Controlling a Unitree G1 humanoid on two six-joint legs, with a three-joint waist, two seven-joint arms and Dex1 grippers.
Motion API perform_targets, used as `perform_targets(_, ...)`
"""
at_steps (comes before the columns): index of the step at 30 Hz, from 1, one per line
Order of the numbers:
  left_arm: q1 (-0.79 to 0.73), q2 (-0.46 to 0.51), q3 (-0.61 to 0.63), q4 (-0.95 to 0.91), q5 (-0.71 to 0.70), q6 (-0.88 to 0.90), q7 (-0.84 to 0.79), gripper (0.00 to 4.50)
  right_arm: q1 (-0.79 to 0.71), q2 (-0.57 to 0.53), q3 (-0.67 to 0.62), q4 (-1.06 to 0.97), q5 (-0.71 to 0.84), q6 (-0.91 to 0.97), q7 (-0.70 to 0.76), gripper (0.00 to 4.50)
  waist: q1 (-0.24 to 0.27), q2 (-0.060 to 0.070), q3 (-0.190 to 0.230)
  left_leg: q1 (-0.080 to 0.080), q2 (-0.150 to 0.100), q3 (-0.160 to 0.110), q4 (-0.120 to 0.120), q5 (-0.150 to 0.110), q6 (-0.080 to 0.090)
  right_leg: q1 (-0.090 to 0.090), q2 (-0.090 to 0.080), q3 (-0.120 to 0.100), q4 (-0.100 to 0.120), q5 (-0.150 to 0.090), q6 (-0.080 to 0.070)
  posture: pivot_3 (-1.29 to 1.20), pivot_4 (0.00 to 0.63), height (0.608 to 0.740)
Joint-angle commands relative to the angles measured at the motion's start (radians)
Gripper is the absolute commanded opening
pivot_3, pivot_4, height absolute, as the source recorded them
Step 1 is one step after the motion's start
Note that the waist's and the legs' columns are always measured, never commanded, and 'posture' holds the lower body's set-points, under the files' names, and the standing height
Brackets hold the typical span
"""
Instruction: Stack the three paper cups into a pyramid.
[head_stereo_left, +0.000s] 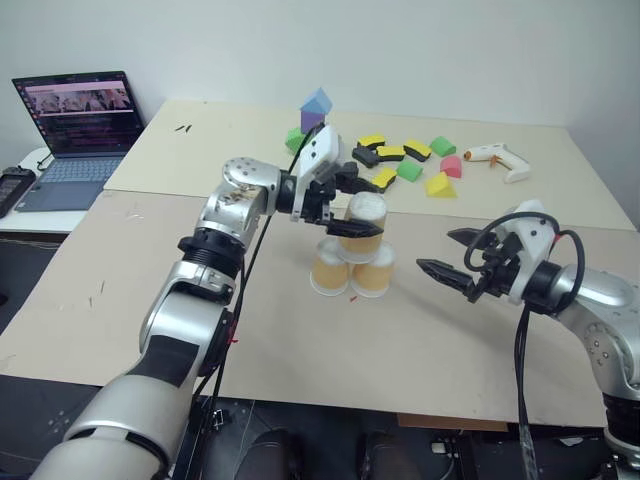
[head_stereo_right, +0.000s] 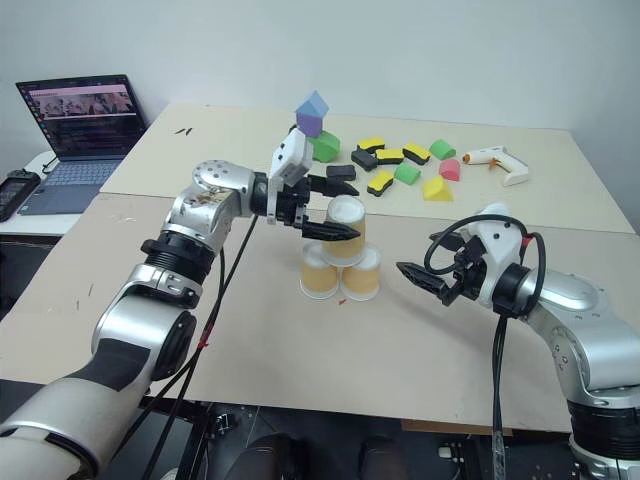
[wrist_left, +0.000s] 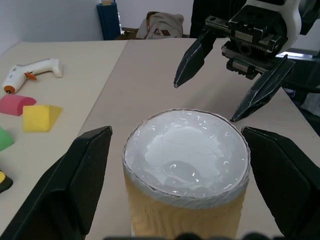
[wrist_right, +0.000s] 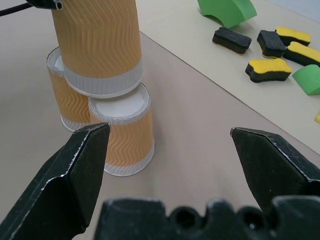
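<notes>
Three tan paper cups stand upside down as a pyramid in the middle of the table: two bottom cups side by side, and a top cup resting on both. My left gripper is open around the top cup. In the left wrist view its fingers stand clear of the cup on both sides. My right gripper hangs open and empty to the right of the pyramid, pointing at it. The right wrist view has the stack just ahead of its fingertips.
Behind the pyramid lie several loose foam blocks, a small block tower and a white glue gun. An open laptop sits on a side table at the far left. A seam between two tabletops runs across behind the cups.
</notes>
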Motion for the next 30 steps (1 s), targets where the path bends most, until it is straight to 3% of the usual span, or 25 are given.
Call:
perform_targets(1, -0.053, 0.02, 0.054, -0.094, -0.066, 0.081, -0.005, 4.41, -0.026, -0.011, -0.022, -0.005, 0.009, -0.008, 0.003, 4.5, 0.0, 0.0, 0.0, 0.0, 0.0, 0.0, 0.0, 0.0, 0.0, 0.0, 0.0, 0.0, 0.0, 0.0, 0.0, 0.0, 0.15, 0.74)
perform_targets(7, -0.037, 0.062, 0.102, -0.233, -0.129, 0.205, 0.044, 4.41, -0.035, -0.011, -0.02, 0.0, 0.012, -0.006, 0.007, 4.5, -0.001, 0.0, 0.0, 0.0, 0.0, 0.0, 0.0, 0.0, 0.0, 0.0, 0.0, 0.0, 0.0, 0.0, 0.0, 0.0, 0.15, 0.74)
perform_targets(11, 0.013, 0.089, 0.172, -0.361, -0.171, 0.317, 0.184, 4.41, -0.043, -0.011, -0.019, 0.007, 0.013, -0.006, 0.01, 4.5, -0.002, 0.0, 0.0, 0.0, 0.0, 0.0, 0.0, 0.0, 0.0, 0.0, 0.0, 0.001, 0.001, 0.0, 0.0, 0.0, 0.15, 0.74)
perform_targets(21, 0.304, 0.015, 0.451, -0.679, -0.13, 0.459, 0.941, 4.41, -0.141, 0.016, -0.014, 0.186, -0.142, -0.049, -0.16, 4.5, -0.002, 0.0, 0.0, 0.003, 0.0, 0.0, 0.001, 0.0, 0.0, 0.001, -0.004, 0.004, 0.003, 0.001, 0.001, 0.0, 0.15, 0.74)
perform_targets(26, 0.545, -0.006, 0.466, -0.855, 0.009, 0.423, 1.197, 4.41, -0.205, 0.056, 0.013, 0.382, -0.323, -0.13, -0.355, 4.5, -0.001, 0.0, 0.0, 0.005, 0.0, 0.001, -0.001, 0.0, -0.001, 0.001, -0.004, 0.003, 0.003, 0.001, 0.001, 0.0, 0.15, 0.74)
perform_targets(30, 0.735, -0.025, 0.487, -0.95, 0.111, 0.34, 1.345, 4.41, -0.225, 0.14, -0.037, 0.409, -0.316, -0.13, -0.438, 4.5, -0.003, 0.0, 0.0, 0.006, 0.0, 0.002, -0.002, 0.0, -0.002, 0.002, -0.004, 0.003, 0.003, 0.001, 0.001, 0.0, 0.15, 0.74)
